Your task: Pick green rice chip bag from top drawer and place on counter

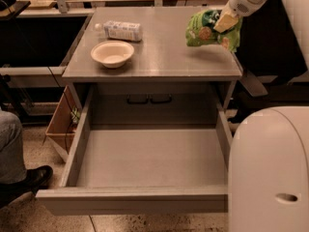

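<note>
Gripping one green bag (pixel 203 32), jaws over counter (pixel 166 57)

my gripper (pixel 225 21), above the grey metal counter (pixel 159 57), grips and partly covers the crinkly bright-green chip bag (pixel 203 32); my white body (pixel 270 168) hides a corner of the grey metal drawer (pixel 145 153).

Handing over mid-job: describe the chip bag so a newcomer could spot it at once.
Find the grey counter above the open top drawer. At its far right edge, the gripper is shut on the green rice chip bag. It is the only bright-green, crinkly thing there; the bowl and the white-and-blue carton sit on the counter's left half.
</note>
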